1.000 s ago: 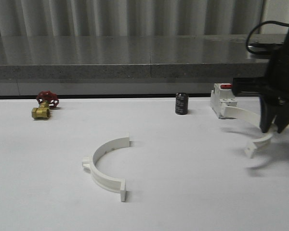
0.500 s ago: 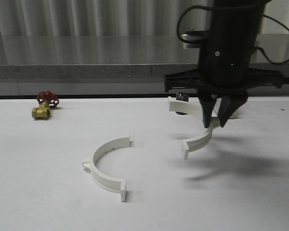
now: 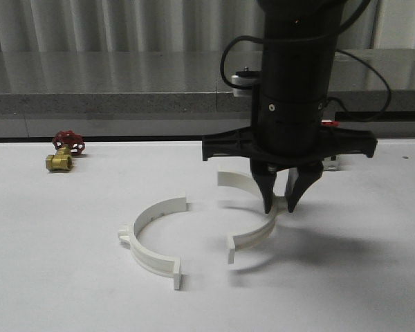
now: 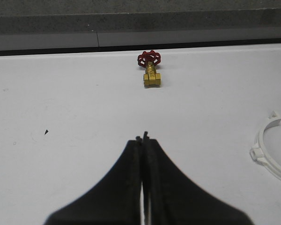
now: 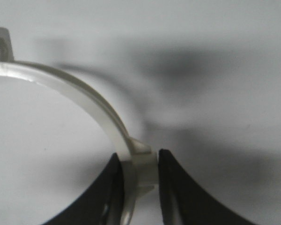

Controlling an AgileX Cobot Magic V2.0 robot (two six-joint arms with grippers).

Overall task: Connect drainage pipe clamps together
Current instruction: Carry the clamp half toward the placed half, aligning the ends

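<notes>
One white half-ring drainage pipe clamp (image 3: 152,232) lies on the white table, its open side facing right. The second clamp half (image 3: 252,218) hangs just right of it, held at its outer tab by my right gripper (image 3: 280,206), which is shut on it. In the right wrist view the white band (image 5: 79,96) curves away from the fingers, and the gripper (image 5: 139,161) pinches the tab. The two halves face each other with a gap between them. My left gripper (image 4: 143,138) is shut with nothing in it, above bare table; the lying clamp's edge (image 4: 267,150) shows at the side.
A brass valve with a red handwheel (image 3: 64,151) sits at the back left, seen as the valve (image 4: 150,70) in the left wrist view. A white boxy breaker with a red top (image 3: 328,160) is mostly hidden behind my right arm. A grey ledge (image 3: 124,104) runs along the back.
My right arm has carried its clamp half from the far right, near the breaker, leftward and forward to just right of the lying half. The small black cylinder is now hidden behind the arm.
</notes>
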